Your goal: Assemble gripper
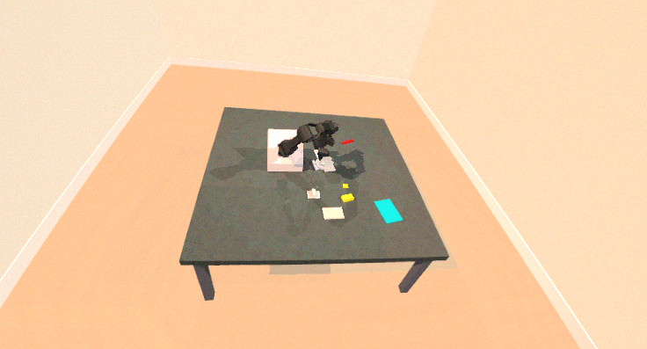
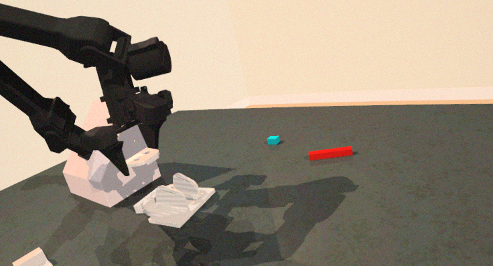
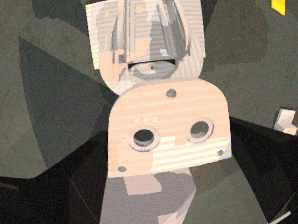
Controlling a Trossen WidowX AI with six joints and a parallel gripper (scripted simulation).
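My gripper (image 2: 142, 160) (image 3: 166, 129) is shut on the pale housing plate (image 2: 149, 156) (image 3: 170, 107), one finger at each side edge. The plate has two ringed holes and is held above the table, beside the gripper base (image 2: 166, 222) (image 1: 329, 167). In the wrist view the plate's far edge overlaps the near end of the base. On the base stand two pale ribbed jaws, one jaw (image 2: 185, 185) at the back and the other jaw (image 2: 171, 200) nearer the camera. The pins and gear teeth are too hidden to judge the mesh.
A big white box (image 1: 274, 141) (image 2: 82, 188) stands close behind the plate. A small white part (image 1: 313, 194) (image 3: 285, 121), two yellow pieces, a cream plate (image 1: 333, 213) and a cyan sheet (image 1: 388, 210) lie nearer the front. A red bar (image 1: 347, 141) (image 2: 330, 153) and cyan block (image 2: 272, 140) lie farther back.
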